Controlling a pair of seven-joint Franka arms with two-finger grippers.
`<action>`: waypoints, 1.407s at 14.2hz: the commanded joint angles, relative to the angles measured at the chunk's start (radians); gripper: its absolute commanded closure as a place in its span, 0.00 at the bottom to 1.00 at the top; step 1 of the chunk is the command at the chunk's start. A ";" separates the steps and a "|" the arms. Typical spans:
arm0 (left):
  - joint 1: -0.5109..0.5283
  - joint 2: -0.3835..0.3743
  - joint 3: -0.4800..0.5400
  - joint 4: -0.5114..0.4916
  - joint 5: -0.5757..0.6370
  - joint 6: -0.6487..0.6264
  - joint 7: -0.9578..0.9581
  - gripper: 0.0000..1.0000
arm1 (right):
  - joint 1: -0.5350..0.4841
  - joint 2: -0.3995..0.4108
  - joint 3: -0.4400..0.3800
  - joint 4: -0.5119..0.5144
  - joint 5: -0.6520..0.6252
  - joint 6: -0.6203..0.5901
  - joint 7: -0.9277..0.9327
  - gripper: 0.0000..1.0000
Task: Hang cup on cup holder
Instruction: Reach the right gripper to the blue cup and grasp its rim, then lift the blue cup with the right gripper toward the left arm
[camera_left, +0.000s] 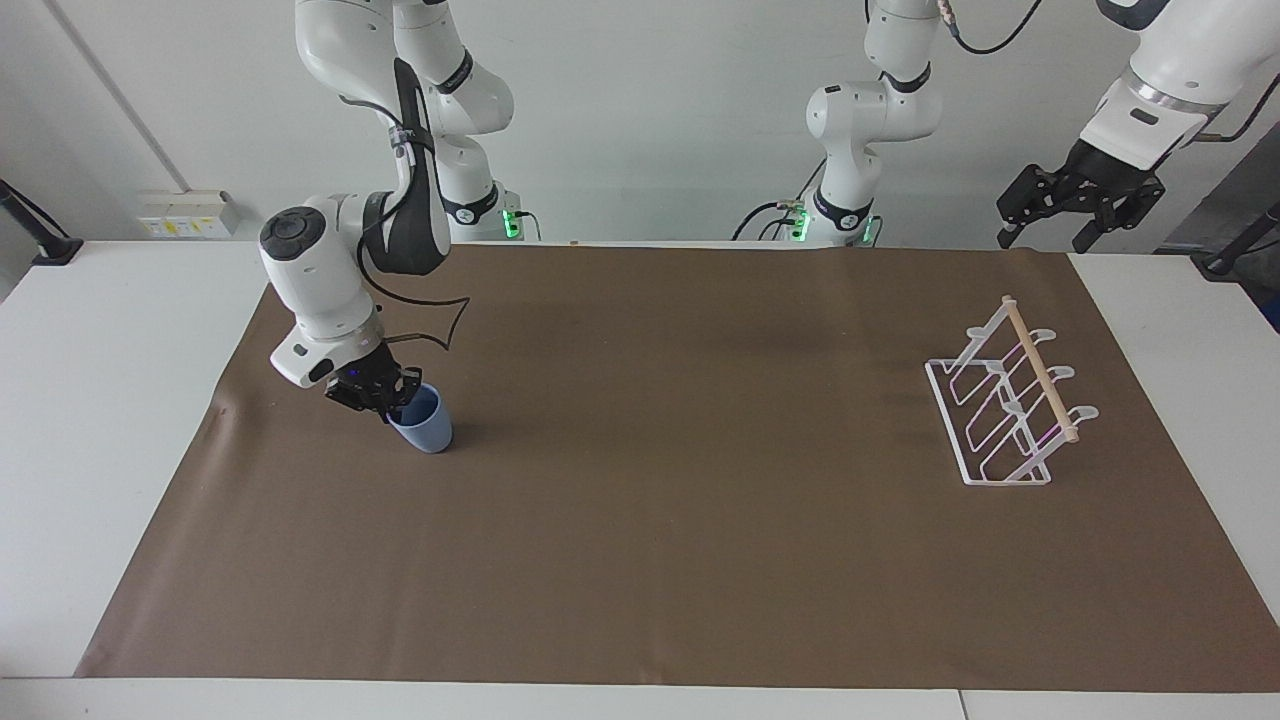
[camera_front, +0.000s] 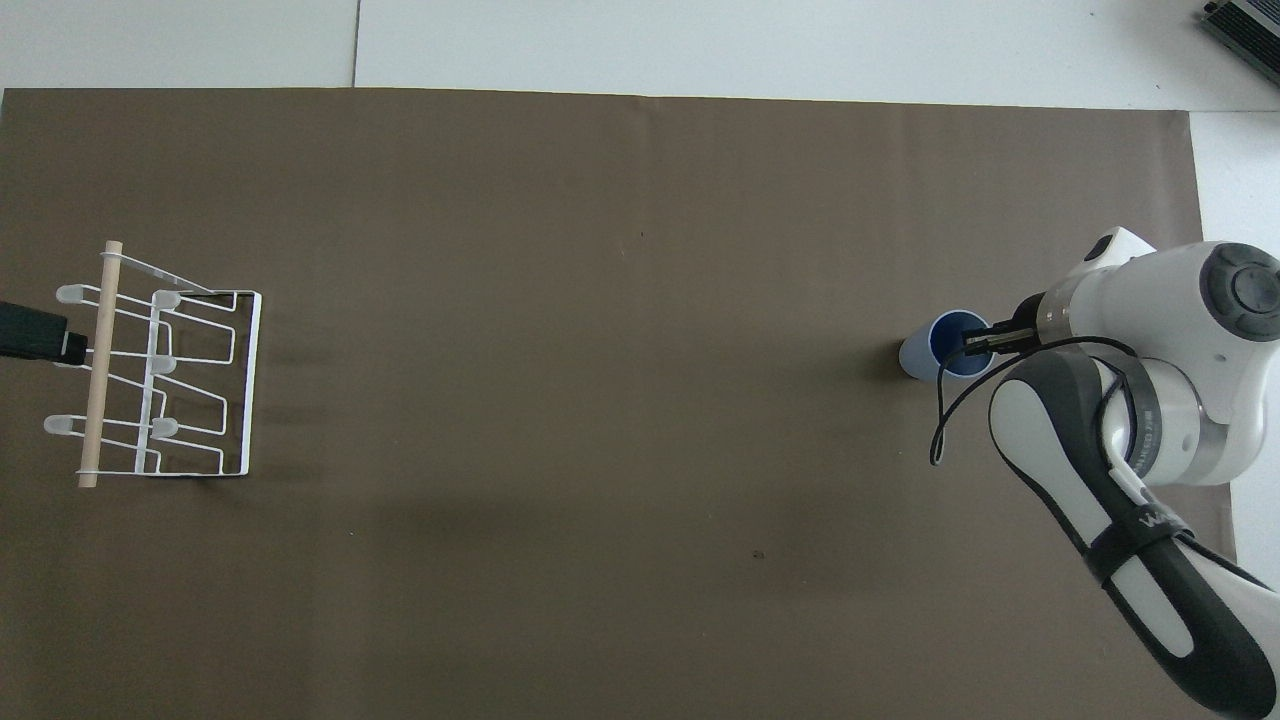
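Observation:
The light-blue cup (camera_left: 426, 426) stands upright on the brown mat toward the right arm's end of the table; it also shows in the overhead view (camera_front: 918, 353). My right gripper (camera_left: 388, 404) is down at the cup, shut on its rim on the side toward the right arm's end, with one finger inside; it shows in the overhead view (camera_front: 973, 342) too. The white wire cup holder (camera_left: 1003, 412) with its wooden rod stands toward the left arm's end of the table (camera_front: 160, 372). My left gripper (camera_left: 1046, 238) waits open, raised over that end of the table.
A brown mat (camera_left: 650, 520) covers most of the white table (camera_left: 100, 400). A wide bare stretch of mat lies between the cup and the cup holder. A black cable loops from the right arm's wrist beside the cup.

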 joint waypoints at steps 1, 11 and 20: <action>0.003 -0.020 -0.001 -0.022 0.019 0.002 0.009 0.00 | -0.004 -0.002 0.010 0.080 0.032 -0.105 -0.027 1.00; 0.012 -0.020 0.002 -0.022 0.019 0.000 0.010 0.00 | -0.004 -0.027 0.045 0.347 0.316 -0.383 -0.027 1.00; 0.015 -0.028 0.001 -0.021 0.019 -0.011 0.020 0.00 | 0.013 -0.051 0.072 0.321 0.875 -0.422 -0.026 1.00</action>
